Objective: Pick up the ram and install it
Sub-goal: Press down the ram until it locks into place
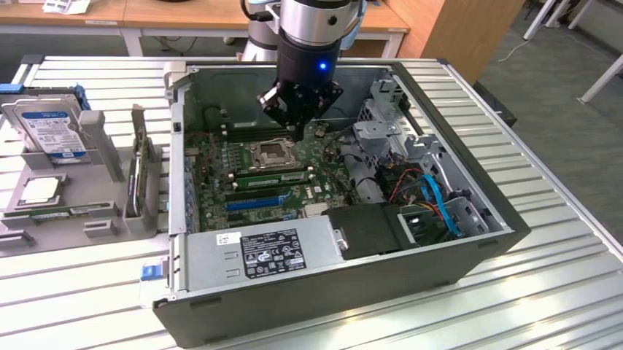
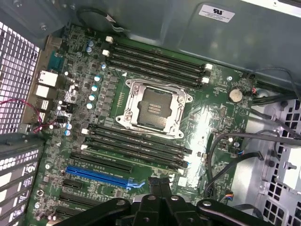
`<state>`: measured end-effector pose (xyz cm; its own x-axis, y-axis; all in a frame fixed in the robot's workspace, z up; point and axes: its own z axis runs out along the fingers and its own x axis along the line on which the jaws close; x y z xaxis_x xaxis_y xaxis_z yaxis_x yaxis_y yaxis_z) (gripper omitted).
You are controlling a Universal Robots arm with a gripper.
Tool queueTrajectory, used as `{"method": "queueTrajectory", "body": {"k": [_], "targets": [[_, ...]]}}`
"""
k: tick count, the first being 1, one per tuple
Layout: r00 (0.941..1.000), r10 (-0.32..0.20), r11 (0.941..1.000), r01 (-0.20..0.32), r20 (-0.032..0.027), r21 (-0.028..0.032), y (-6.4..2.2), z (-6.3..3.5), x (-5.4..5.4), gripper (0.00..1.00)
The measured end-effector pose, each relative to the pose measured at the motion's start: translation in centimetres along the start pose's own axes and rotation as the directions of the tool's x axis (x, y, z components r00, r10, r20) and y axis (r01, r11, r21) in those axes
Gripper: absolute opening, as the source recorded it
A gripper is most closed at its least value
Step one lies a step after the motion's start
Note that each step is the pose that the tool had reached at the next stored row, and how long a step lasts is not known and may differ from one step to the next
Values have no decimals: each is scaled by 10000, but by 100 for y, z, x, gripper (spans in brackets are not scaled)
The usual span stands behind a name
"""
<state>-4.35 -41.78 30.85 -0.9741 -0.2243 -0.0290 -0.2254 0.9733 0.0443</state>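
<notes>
Exterior view: ram (image 1: 273,177) lies seated below the shut tool (image 1: 295,120).

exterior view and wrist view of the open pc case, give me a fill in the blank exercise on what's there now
1. The gripper hangs over the open ____ case, above the motherboard.
2. Its fingers are ____.
3. The long expansion slot near the memory slots is coloured ____.
4. The hard drive stands in a grey holder on the exterior view's ____.

Missing words: computer; shut; blue; left
</notes>
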Motion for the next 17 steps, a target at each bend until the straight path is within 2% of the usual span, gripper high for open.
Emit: {"method": "queueTrajectory", "body": {"k": [3, 6, 9, 11, 15, 17], "targets": [[9996, 237, 9997, -237, -155, -27, 0, -1, 0, 10], [9983, 473, 9989, -475, -346, -60, 0, -1, 0, 10], [9964, 721, 9973, -725, -445, -73, 0, -1, 0, 10], [9953, 865, 9962, -869, -447, -72, 0, 0, 0, 10], [9870, 1550, 9878, -1554, -414, -55, 0, -1, -1, 10], [9842, 1725, 9849, -1729, -406, -52, 0, 0, 0, 10]]}}
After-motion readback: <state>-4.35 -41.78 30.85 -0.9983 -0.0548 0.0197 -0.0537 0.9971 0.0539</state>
